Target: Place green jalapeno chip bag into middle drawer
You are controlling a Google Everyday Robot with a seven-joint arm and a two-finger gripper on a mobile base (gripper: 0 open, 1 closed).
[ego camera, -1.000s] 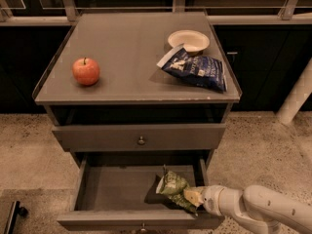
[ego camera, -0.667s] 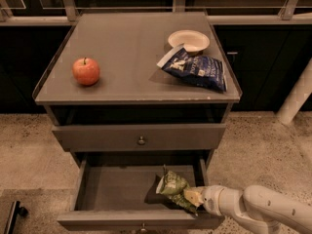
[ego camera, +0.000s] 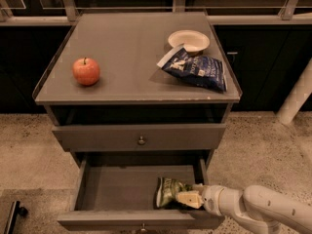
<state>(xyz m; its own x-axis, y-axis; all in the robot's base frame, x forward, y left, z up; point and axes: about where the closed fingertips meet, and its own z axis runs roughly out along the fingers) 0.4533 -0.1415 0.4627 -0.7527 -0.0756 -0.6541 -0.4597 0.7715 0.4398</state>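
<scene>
The green jalapeno chip bag (ego camera: 168, 190) lies crumpled on the floor of the open middle drawer (ego camera: 114, 189), at its right side near the front panel. My gripper (ego camera: 187, 198) reaches in from the lower right on a white arm, over the drawer's right front corner, and its fingers are opening at the bag's right edge. The bag's right part is hidden behind the fingers.
A closed grey drawer with a brass knob (ego camera: 141, 140) sits above the open one. On the cabinet top are a red apple (ego camera: 86, 70) at left, a dark blue chip bag (ego camera: 197, 68) and a white bowl (ego camera: 188, 40) at right. Speckled floor surrounds the cabinet.
</scene>
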